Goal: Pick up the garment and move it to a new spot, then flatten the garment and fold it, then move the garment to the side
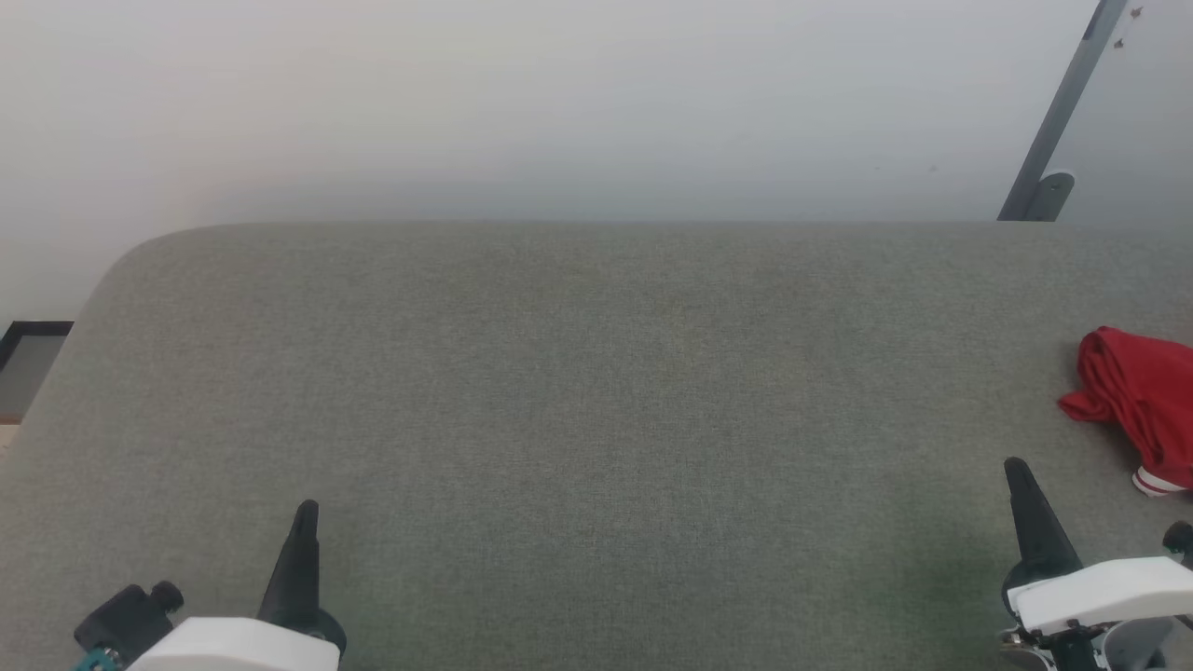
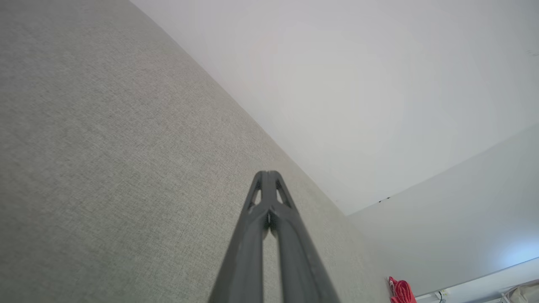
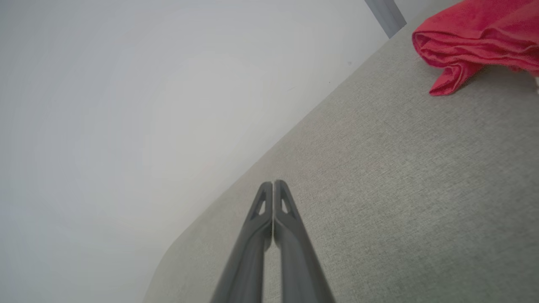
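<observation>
- At the left, the left tool [image 1: 306, 511] sits low over the near part of the grey fabric table [image 1: 596, 373]. Its two dark fingers are pressed together, gripping nothing.
- Across the middle, we judge that nothing on the table's fabric would block a sideways reach.
- Toward the right, the right tool [image 1: 1016, 466] points away from us, fingers likewise closed tip to tip and empty.
- Further right, the red garment [image 1: 1142, 401] lies bunched at the table's right side, partly cut off by the picture's edge. It is ahead of and to the right of the right tool, near it but apart.
- The heap's long axis runs from far-left to near-right. A white-and-red striped cuff [image 1: 1156, 482] peeks out at the near end, closest to the right tool.
- We judge the right arm far the nearer, since the left tool is well apart across the table. The right tool would need to open, then swing rightward and forward.
- At the far right, a grey metal bar [image 1: 1062, 112] leans against the wall behind the table, well apart from the garment and out of the way.
</observation>
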You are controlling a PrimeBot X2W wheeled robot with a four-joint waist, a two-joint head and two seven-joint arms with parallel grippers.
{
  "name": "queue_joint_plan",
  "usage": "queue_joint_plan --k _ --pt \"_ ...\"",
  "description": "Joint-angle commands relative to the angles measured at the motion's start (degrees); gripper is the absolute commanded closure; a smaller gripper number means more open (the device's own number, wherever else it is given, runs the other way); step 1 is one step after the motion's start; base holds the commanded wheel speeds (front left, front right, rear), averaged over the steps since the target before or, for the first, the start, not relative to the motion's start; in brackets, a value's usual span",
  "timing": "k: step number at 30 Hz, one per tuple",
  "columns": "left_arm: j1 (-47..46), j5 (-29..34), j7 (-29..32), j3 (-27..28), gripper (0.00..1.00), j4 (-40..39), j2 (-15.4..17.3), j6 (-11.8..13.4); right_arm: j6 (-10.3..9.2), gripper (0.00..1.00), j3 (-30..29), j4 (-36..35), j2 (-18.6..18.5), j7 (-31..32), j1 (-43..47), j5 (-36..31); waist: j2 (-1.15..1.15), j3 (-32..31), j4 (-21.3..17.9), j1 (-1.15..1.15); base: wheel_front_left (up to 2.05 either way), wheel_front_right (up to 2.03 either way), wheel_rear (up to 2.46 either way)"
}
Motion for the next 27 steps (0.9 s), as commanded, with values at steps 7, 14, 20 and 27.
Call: queue_joint_plan --k 7,14,20,27 --pt "-2.49 -5.27 1.43 0.49 1.0 -0.18 -0.1 0.01 0.02 1.0 -0.61 -0.7 0.56 1.39 -1.91 4.54 0.0 0.14 -0.17 0.0 0.0 0.0 0.0" --pt "-3.37 -9.47 2.68 0.68 1.0 0.17 -0.36 0.01 0.02 1.0 -0.9 -0.67 1.34 2.47 -2.36 8.28 0.0 0.29 -0.36 0.0 0.0 0.0 0.0" --pt "-3.95 -12.86 3.65 0.84 1.0 0.46 -0.59 0.01 0.02 1.0 -1.13 -0.64 1.94 3.43 -2.69 11.34 0.0 0.41 -0.51 0.0 0.0 0.0 0.0" --pt "-4.78 -16.53 4.71 0.97 1.0 0.76 -0.81 0.01 0.02 1.0 -1.37 -0.61 2.63 4.4 -3.1 14.64 0.0 0.56 -0.7 0.0 0.0 0.0 0.0"
